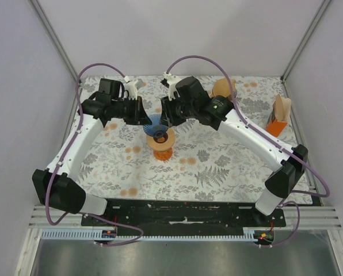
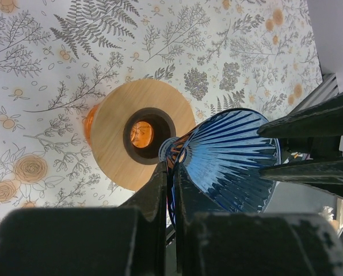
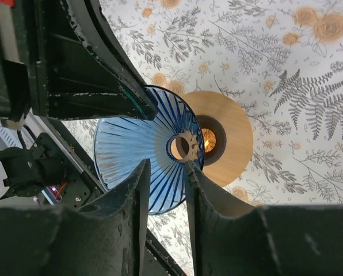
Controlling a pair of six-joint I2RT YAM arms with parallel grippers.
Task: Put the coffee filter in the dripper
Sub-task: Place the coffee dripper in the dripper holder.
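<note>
- Left tool clenched on the rim of the blue dripper - thin wall pinched between its fingers.
- Right tool astride the opposite wall, fingers partly apart; cannot tell if it pinches.
- Dripper tilted on its side, just above the wooden ring stand.
- Brown coffee filter lies on the floral surface, far side behind the right arm - well apart from the dripper.
</note>
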